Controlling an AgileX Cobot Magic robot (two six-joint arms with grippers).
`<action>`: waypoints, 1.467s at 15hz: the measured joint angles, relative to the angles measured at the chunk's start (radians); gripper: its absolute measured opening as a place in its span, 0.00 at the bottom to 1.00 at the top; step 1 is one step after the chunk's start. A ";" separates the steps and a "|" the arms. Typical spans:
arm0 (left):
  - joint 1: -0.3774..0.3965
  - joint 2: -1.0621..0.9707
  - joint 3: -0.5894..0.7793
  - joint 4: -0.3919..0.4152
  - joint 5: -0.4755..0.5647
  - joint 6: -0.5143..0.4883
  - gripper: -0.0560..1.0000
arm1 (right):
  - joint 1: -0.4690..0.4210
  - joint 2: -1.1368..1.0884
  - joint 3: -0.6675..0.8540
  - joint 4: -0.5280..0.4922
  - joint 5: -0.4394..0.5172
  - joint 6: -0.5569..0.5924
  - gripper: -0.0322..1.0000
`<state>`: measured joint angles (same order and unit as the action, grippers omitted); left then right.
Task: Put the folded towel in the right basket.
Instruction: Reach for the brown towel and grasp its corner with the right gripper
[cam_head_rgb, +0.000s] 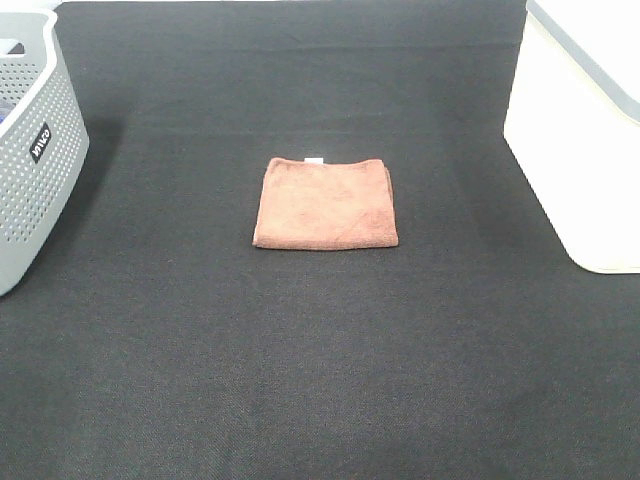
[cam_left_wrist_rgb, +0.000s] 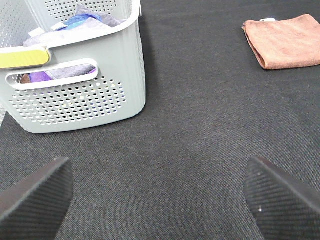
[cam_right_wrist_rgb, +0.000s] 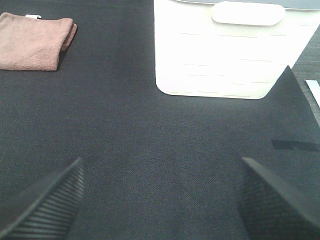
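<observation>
A folded brown towel (cam_head_rgb: 326, 203) lies flat on the black mat in the middle of the exterior high view; it also shows in the left wrist view (cam_left_wrist_rgb: 285, 40) and in the right wrist view (cam_right_wrist_rgb: 34, 41). The right basket (cam_head_rgb: 585, 140) is white with a grey rim and stands at the right edge; the right wrist view shows its wall (cam_right_wrist_rgb: 225, 60). Neither arm shows in the exterior high view. My left gripper (cam_left_wrist_rgb: 157, 197) is open and empty over bare mat. My right gripper (cam_right_wrist_rgb: 160, 200) is open and empty, short of the white basket.
A grey perforated basket (cam_head_rgb: 30, 150) stands at the left edge, holding several blue and purple cloths (cam_left_wrist_rgb: 75, 22). The black mat (cam_head_rgb: 320, 360) covers the whole table.
</observation>
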<state>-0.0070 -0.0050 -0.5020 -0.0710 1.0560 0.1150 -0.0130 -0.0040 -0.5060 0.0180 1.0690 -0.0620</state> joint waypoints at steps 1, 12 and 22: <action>0.000 0.000 0.000 0.000 0.000 0.000 0.89 | 0.000 0.000 0.000 0.000 0.000 0.000 0.78; 0.000 0.000 0.000 0.000 0.000 0.000 0.89 | 0.000 0.000 0.000 0.000 0.000 0.000 0.78; 0.000 0.000 0.000 0.000 0.000 0.000 0.89 | 0.000 0.151 -0.062 0.012 -0.111 0.000 0.77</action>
<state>-0.0070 -0.0050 -0.5020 -0.0710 1.0560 0.1150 -0.0130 0.1470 -0.5680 0.0300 0.9580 -0.0620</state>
